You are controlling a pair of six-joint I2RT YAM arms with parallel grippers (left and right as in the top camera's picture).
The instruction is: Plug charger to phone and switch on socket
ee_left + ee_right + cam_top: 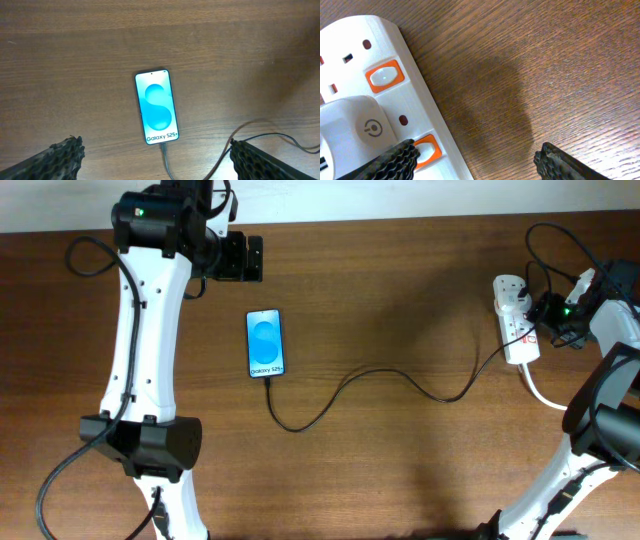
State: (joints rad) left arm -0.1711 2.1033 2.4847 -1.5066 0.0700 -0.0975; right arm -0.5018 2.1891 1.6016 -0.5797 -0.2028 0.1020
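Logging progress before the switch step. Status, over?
Left gripper jaws open, above blue-screened smartphone. Thin black charger cable seated in phone's bottom edge. Right gripper jaws open, one at orange switch on white power strip. Nothing in the way.

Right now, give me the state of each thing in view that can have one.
phone, screen lit, lying flat.
cable, end seated at the phone's bottom edge, slack.
power strip, one white plug seated; on or off cannot be told.
left tool, open, empty, clear of the phone.
right tool, open, empty, one finger by an orange switch.
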